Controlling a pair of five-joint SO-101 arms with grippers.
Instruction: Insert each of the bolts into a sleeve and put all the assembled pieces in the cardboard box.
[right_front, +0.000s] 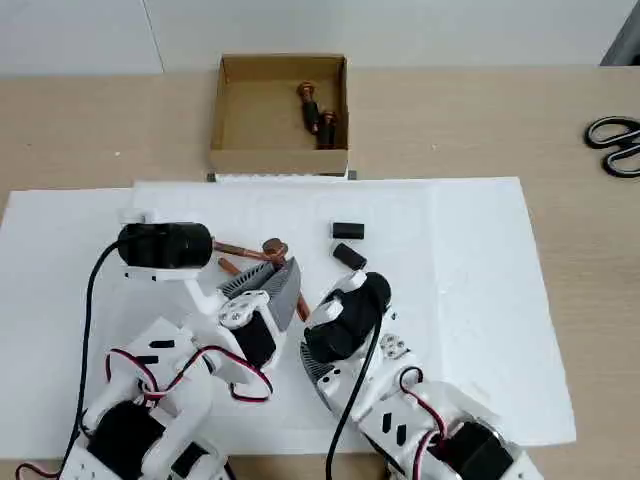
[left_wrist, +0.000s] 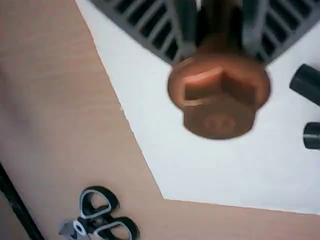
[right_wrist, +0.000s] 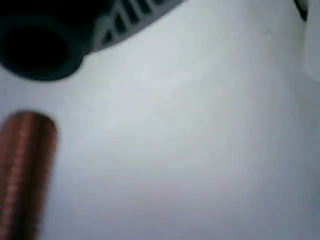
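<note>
Left jaws are clamping the copper bolt (left_wrist: 218, 97) by its shank, head hanging over the white sheet (right_front: 480, 300) near a loose sleeve (right_front: 349, 256); right jaws are holding a sleeve; any tilt in that grip is risking the bolt jamming at the sleeve mouth.

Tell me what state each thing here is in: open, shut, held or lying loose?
Cardboard box: open on top.
Assembled pieces: lying inside the box.
Left pincer: shut on a bolt.
Held bolt: gripped by its shank, head sticking out.
Loose bolt: lying on the white sheet, no sleeve on it.
Sleeves: two lying loose on the sheet, one held in the right pincer.
Scissors: on the table, apparently shut.
</note>
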